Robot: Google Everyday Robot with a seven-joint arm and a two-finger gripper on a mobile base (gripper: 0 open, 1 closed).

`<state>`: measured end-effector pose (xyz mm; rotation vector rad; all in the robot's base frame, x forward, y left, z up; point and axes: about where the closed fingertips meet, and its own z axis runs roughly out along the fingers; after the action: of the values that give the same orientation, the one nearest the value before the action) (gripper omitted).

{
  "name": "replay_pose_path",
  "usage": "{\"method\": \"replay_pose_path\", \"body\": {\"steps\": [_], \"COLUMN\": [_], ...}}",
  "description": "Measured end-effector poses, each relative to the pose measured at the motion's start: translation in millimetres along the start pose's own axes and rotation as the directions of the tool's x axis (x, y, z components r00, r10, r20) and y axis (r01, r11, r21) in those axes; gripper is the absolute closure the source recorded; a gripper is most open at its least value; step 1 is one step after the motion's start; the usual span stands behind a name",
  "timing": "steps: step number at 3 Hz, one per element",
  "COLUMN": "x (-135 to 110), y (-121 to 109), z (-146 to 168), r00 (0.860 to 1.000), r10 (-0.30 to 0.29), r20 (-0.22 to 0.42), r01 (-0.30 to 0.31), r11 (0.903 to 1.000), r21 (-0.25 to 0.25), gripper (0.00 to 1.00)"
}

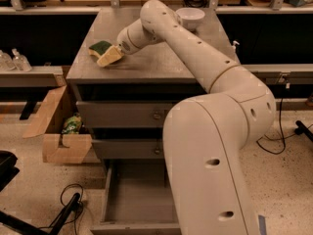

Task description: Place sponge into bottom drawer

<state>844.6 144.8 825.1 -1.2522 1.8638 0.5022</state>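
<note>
At the time of inspection the sponge was on the grey cabinet top, near its front left corner, with the dark green face uppermost. The gripper was at that same corner, low over the surface and directly against the right side of the sponge. A pale yellow wedge showed where the two met. It could not be determined whether this was foam or part of the gripper, nor whether the gripper was closed on the sponge or merely beside it. The arm reached across the cabinet top from the right, and its large white lower body stood in front of the right half of the cabinet. A white bowl stood at the back of the top, well apart from the sponge. The upper drawer and the middle drawer were both closed, each with a small knob on its flat front. The bottom drawer was pulled out toward the camera, its bare grey floor and low left wall in view and its right part hidden by the robot's body. The sponge was not in it. An open cardboard box sat on the floor to the left of the cabinet and held a green packet. Black cables lay on the floor near the drawer's left side.
</note>
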Motion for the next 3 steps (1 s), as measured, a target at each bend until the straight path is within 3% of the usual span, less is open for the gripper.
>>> {"method": "replay_pose_path", "body": {"steps": [1, 2, 3], "x": [7.2, 3.6, 1.7], "y": [0.7, 0.2, -0.1], "z": [5.5, 2.9, 1.5], "r00": [1.0, 1.0, 1.0], "r10": [0.014, 0.014, 0.014], "r20": [-0.017, -0.017, -0.017], "r01": [-0.014, -0.014, -0.014], "r11": [0.9999, 0.9999, 0.9999], "r21": [-0.005, -0.005, -0.005], "gripper": [0.48, 0.8, 1.0]}}
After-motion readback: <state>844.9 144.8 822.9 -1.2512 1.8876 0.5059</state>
